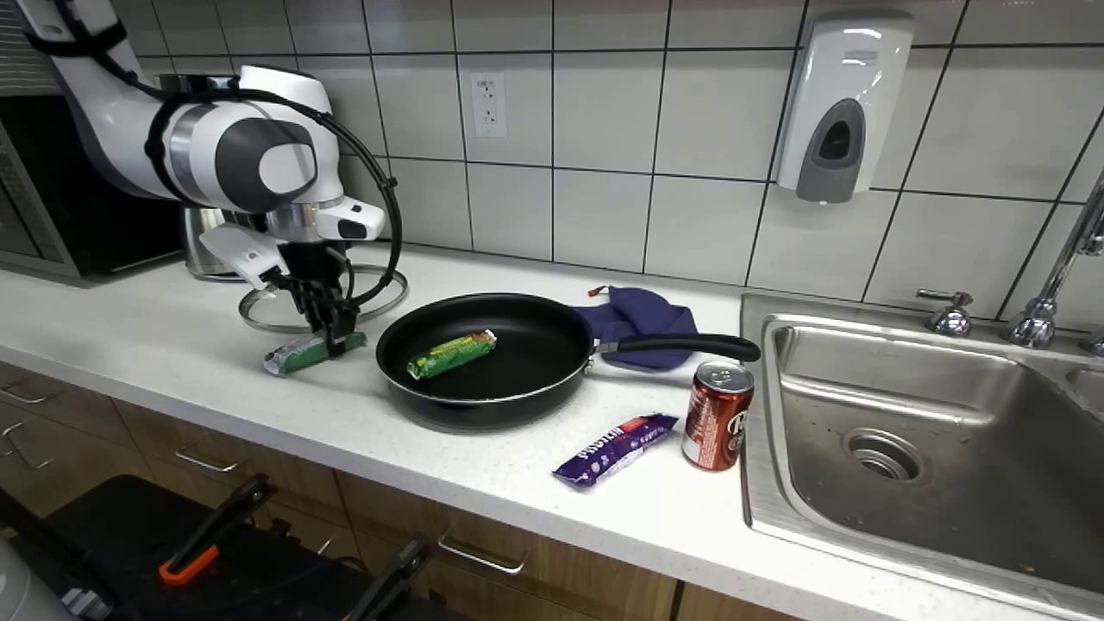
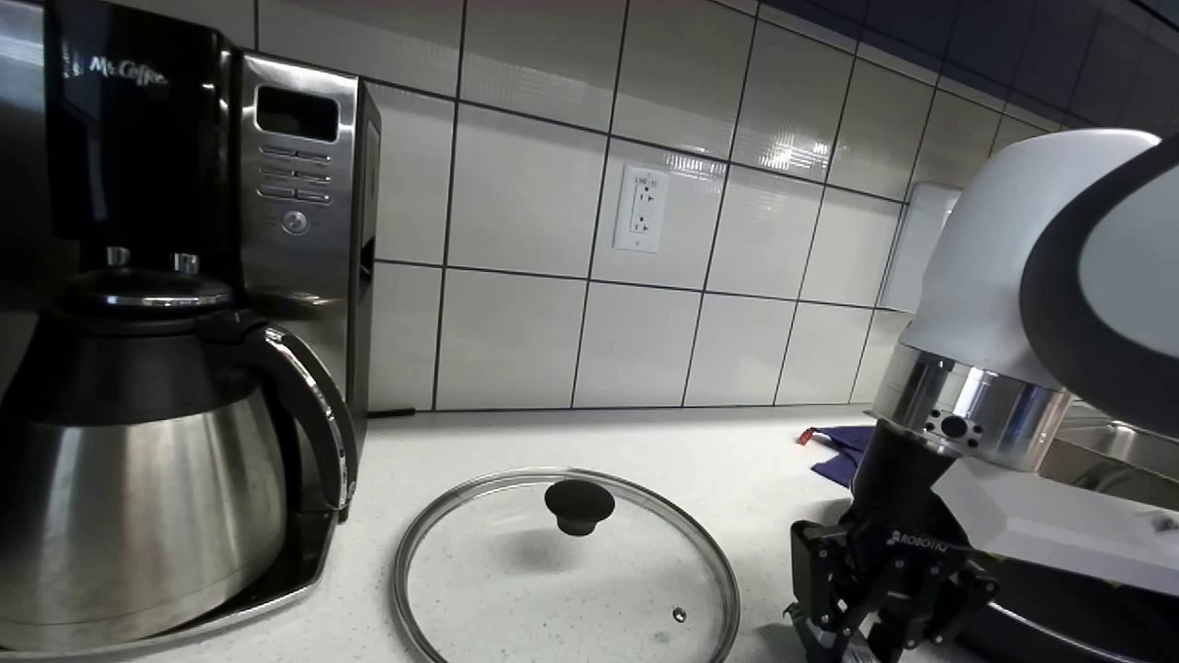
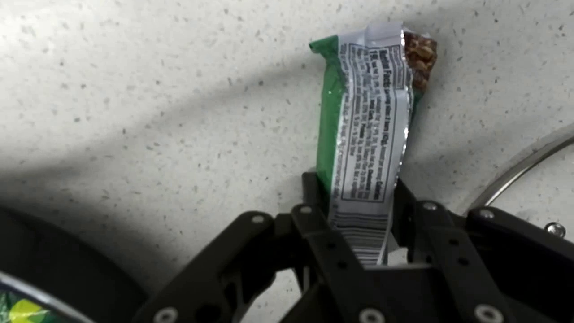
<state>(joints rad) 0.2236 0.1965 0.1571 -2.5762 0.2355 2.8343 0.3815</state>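
the gripper was pinching a green-wrapped bar across its narrow width, with the fingertips set against opposite long sides. this hold was presumably chosen because the flanks offered opposed faces while the printed panel faced up between them. the pinch was off-centre, near the end closer to the skillet; the reason for that offset could not be told. the bar was located between the front edge of the countertop and the glass lid, on the side of the skillet away from the sink; whether its underside bore on the surface could not be confirmed. the long axis ran oblique to the front edge: the free end, marked by a brown, grainy patch, pointed toward that edge and away from the skillet, and the gripped end pointed toward the skillet. the lid lay with its knob upward, presumably so that its rim carried it. a green-and-yellow bar lay inside the skillet, whose handle pointed toward the sink. a purple bar lay toward the front edge, just beside a soda can, which stood upright next to the sink.
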